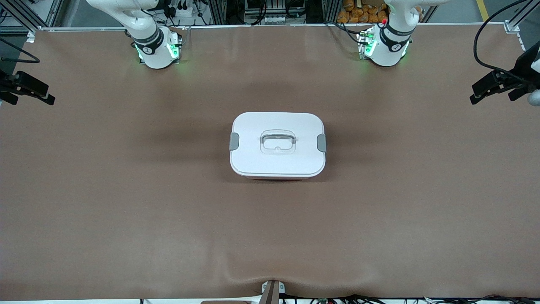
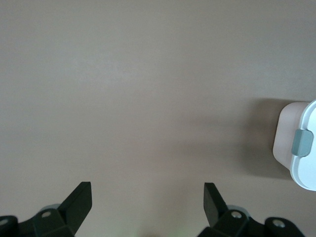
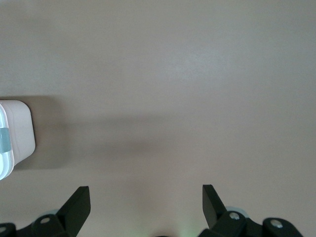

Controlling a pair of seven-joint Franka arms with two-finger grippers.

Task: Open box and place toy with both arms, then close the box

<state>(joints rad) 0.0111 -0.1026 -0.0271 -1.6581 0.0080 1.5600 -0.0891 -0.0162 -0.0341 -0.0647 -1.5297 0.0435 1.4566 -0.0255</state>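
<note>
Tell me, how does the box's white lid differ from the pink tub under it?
The lid is opaque white; the tub is pale pink. The lid carries grey clips and a clear handle; the tub's visible wall is plain. From the front the lid shows whole, the tub only as a thin strip. Both have rounded corners, and the lid sits closed on the tub.

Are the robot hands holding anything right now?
No. The left gripper and the right gripper are both open over bare table, apart from the box.
</note>
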